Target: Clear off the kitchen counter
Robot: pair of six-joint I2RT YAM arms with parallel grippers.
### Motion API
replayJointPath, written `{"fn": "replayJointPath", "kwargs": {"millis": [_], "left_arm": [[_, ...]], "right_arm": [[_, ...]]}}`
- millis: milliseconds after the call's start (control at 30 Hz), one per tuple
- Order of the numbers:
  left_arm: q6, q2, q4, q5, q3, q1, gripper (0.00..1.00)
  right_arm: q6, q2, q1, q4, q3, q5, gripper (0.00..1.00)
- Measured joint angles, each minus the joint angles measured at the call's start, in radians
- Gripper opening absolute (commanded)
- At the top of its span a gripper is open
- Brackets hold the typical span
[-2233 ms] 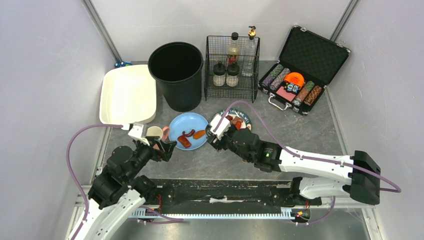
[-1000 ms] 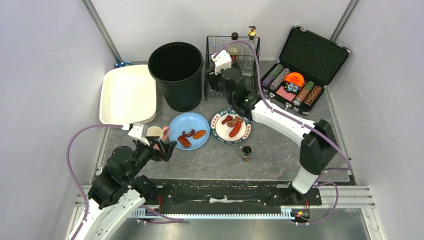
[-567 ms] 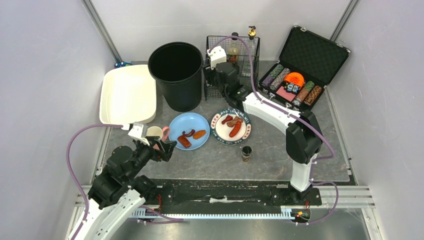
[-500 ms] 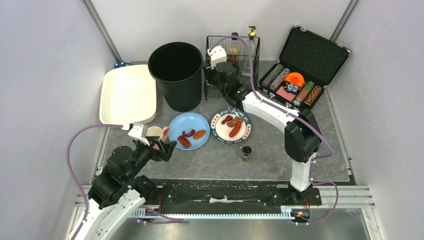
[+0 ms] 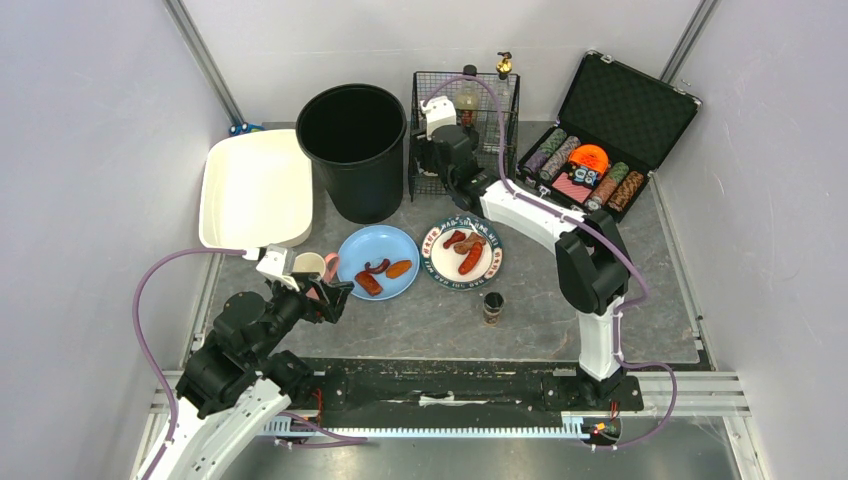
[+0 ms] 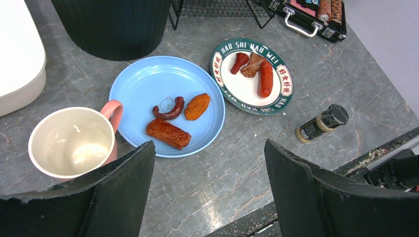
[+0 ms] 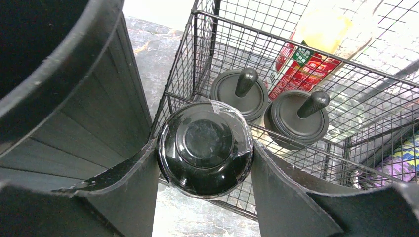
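The left end effector (image 5: 330,295) hangs wide open and empty above the pink mug (image 6: 74,143) and the blue plate (image 6: 148,84). The grey table (image 5: 420,320) lies under everything, including the spice shaker (image 5: 492,306) near its front edge. The right end effector (image 7: 204,163) is clamped on a black-lidded jar (image 7: 205,138) at the wire basket's (image 7: 212,44) near-left corner, just beside the black bin (image 7: 74,98).

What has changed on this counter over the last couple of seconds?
The right gripper swung away from the patterned plate to the wire basket at the back, and now holds a black-lidded jar at its near corner. The left gripper stayed open by the mug. The blue plate, the patterned plate and the mug kept their places.
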Motion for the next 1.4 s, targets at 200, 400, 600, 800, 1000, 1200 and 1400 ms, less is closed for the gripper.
{"fn": "replayJointPath", "kwargs": {"millis": [200,400,600,800,1000,1200,1400], "left_arm": [[0.0,0.0,0.0,0.0,0.0,0.0,0.87],[0.0,0.0,0.0,0.0,0.0,0.0,0.87],[0.0,0.001,0.0,0.0,0.0,0.0,0.87],[0.0,0.003,0.0,-0.001,0.0,0.0,0.87],[0.0,0.008,0.0,-0.001,0.0,0.0,0.87],[0.0,0.008,0.0,-0.001,0.0,0.0,0.87],[0.0,0.008,0.0,-0.001,0.0,0.0,0.87]], "right_arm": [[0.016,0.025,-0.015,0.001,0.0,0.0,0.0],[0.039,0.053,-0.021,0.002,0.0,-0.006,0.0],[0.068,0.068,-0.027,0.016,-0.014,-0.011,0.0],[0.098,0.08,-0.033,0.054,-0.041,-0.014,0.03],[0.114,0.099,-0.036,0.069,-0.049,-0.018,0.09],[0.119,0.124,-0.039,0.087,-0.049,-0.021,0.41],[0.121,0.126,-0.039,0.092,-0.049,-0.026,0.71]]}}
